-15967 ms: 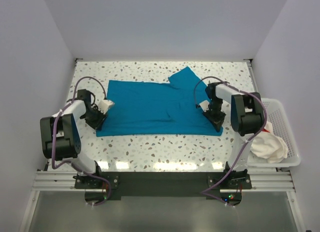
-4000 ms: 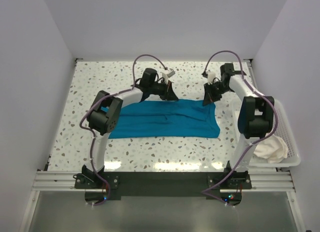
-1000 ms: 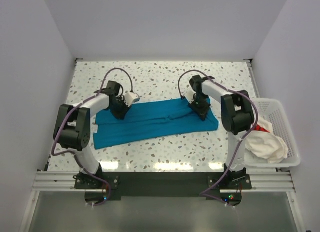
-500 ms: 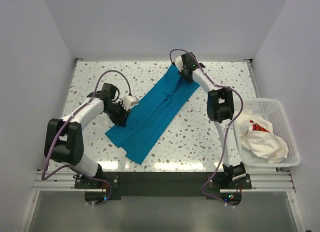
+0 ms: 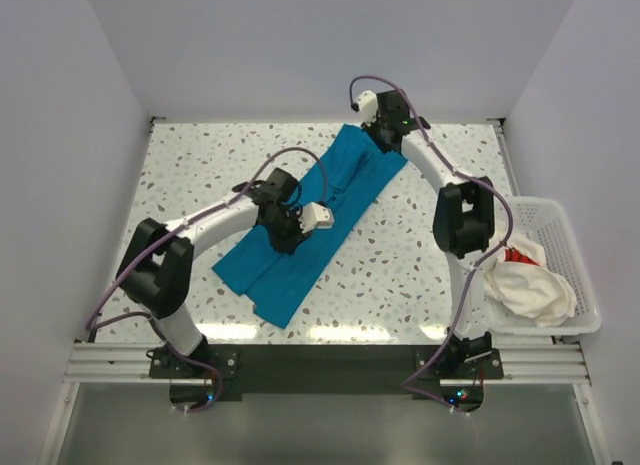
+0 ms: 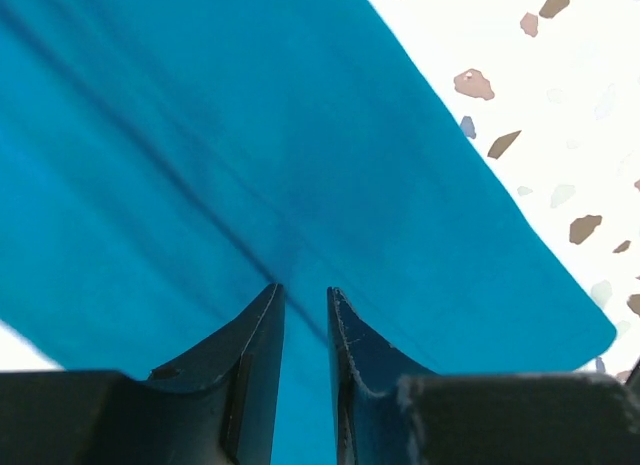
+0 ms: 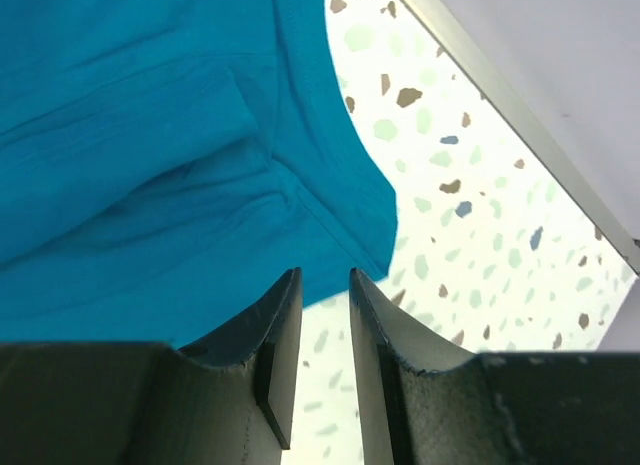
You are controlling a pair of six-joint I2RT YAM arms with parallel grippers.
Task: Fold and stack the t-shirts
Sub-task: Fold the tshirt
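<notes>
The teal-blue t-shirt (image 5: 318, 213), folded into a long strip, lies diagonally on the table from the far right to the near left. My left gripper (image 5: 288, 235) hovers over its middle. In the left wrist view its jaws (image 6: 305, 291) stand slightly apart, with only the flat t-shirt (image 6: 250, 135) beneath them. My right gripper (image 5: 386, 133) is at the strip's far end, open, with bare table showing between its fingertips (image 7: 323, 276) beside the t-shirt's corner (image 7: 180, 135). The white t-shirt with red marks (image 5: 528, 285) sits crumpled in the basket.
A white mesh basket (image 5: 574, 235) stands off the table's right edge. The speckled table (image 5: 200, 165) ends at white walls at the back and on both sides. The right arm reaches far over toward the back wall.
The teal t-shirt swung from lying crosswise to lying diagonally. The right gripper carried one end to the back and opened. The left gripper moved right, onto the strip's middle.
</notes>
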